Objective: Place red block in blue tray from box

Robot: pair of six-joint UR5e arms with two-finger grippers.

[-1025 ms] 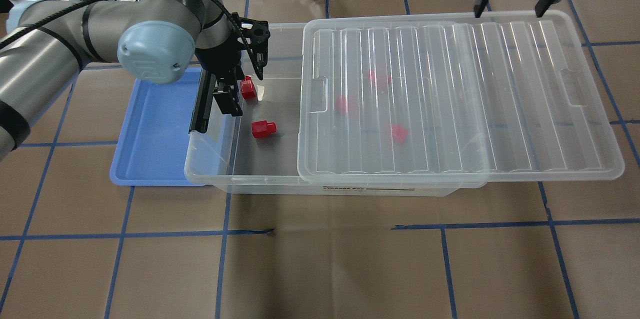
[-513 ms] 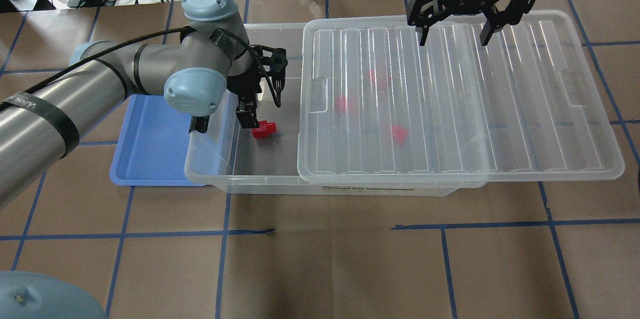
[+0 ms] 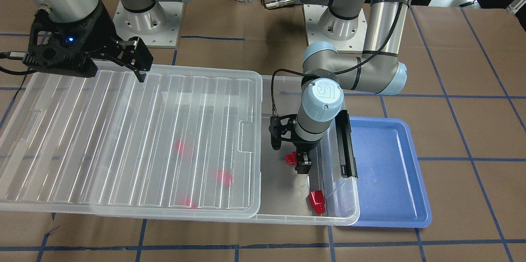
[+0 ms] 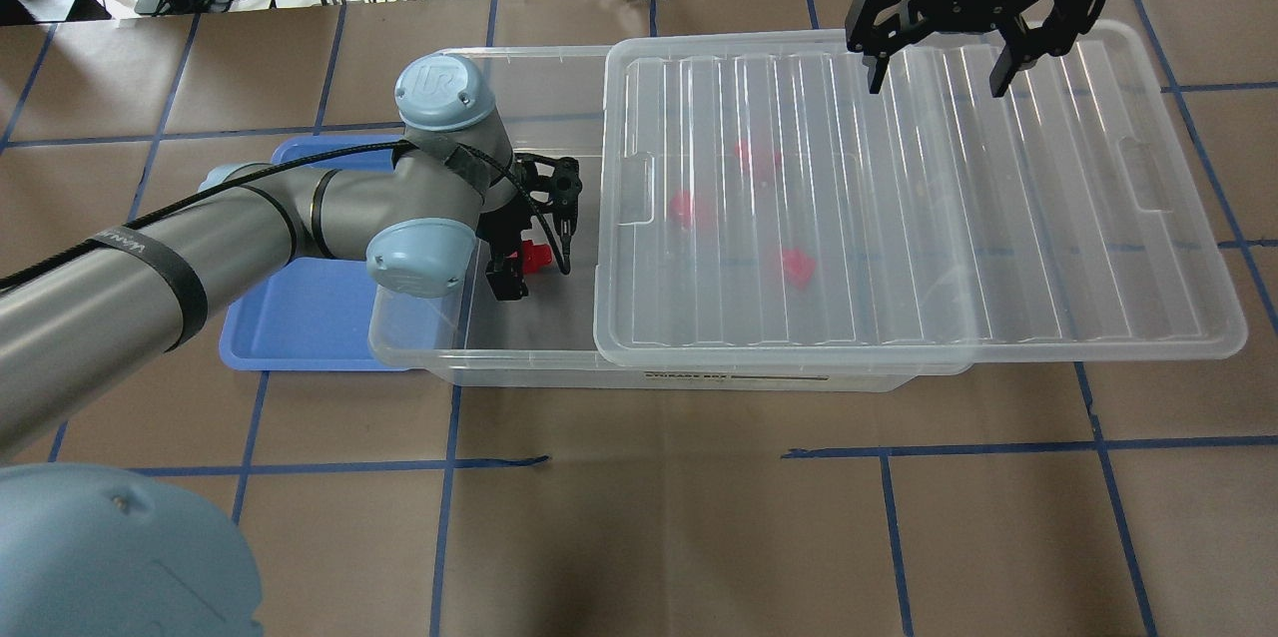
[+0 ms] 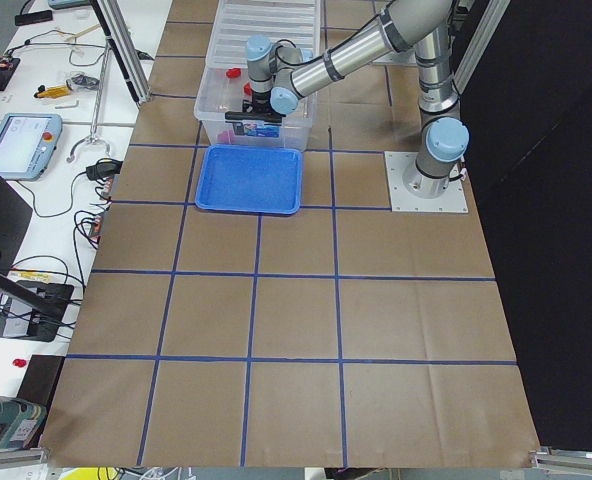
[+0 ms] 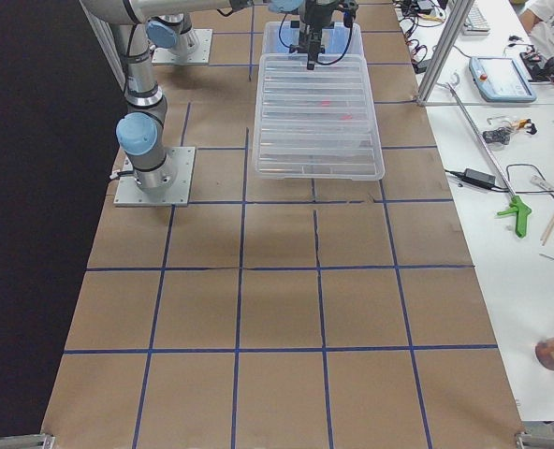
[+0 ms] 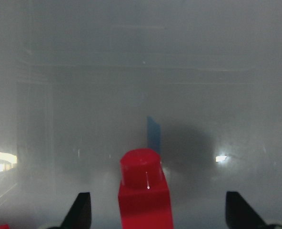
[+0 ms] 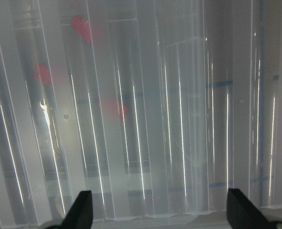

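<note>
The blue tray [image 4: 290, 318] lies on the surface just beside the open end of the box [image 4: 519, 355]. Inside that end, the left tool [image 7: 158, 212] hangs low with its fingers apart, astride the red block [image 4: 536, 258] on the box floor, stub facing away from the wrist. A sound grasp likely means settling until the pads flank the cube body rather than the stub, then closing squarely before lifting over the wall. Farther right, the right tool [image 4: 937, 86] hovers spread above the lid [image 4: 899, 238].
</note>
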